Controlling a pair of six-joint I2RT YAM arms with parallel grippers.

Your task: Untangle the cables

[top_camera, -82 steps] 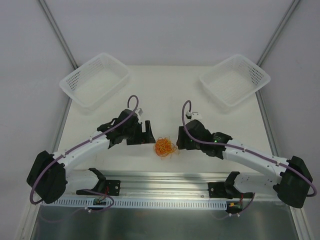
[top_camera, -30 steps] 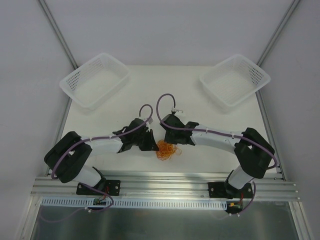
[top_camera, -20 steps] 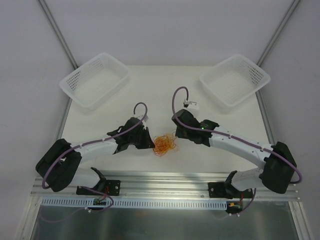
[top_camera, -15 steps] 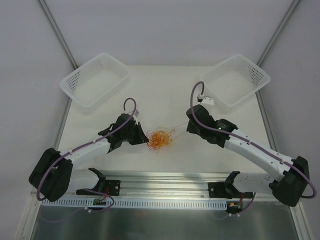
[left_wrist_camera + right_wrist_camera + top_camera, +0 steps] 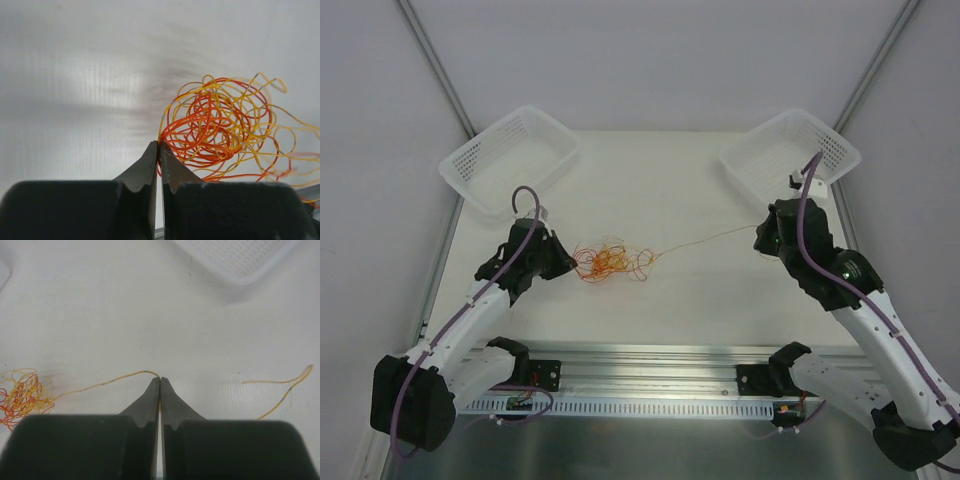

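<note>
The cables [image 5: 610,263] lie as a loose knot of orange, yellow and red loops on the worktop [image 5: 670,180], left of centre. The left end effector [image 5: 159,146] is pinched together at the near edge of that knot, its tips clamped on what looks like a yellow-orange wire where it leaves the bundle. The right end effector [image 5: 160,381] is likewise closed tight on a single yellow strand [image 5: 705,238], which runs from the knot across the worktop to its tips. A loose yellow end [image 5: 270,383] hangs in the air beside them. From overhead the strand looks nearly straight, so I judge it has little slack. The main risk is that more pull cinches the loops inside the knot instead of freeing the strand, since it seems to pass through many crossings. Wire this thin could also slide out from between the tips, because so little of it is gripped, or kink or snap if tension rises sharply. If the left hold is on the same wire, the two arms would merely tug against each other, and the pictures do not show whether it is. Should the left hold slip, the whole knot could drag toward the right.
</note>
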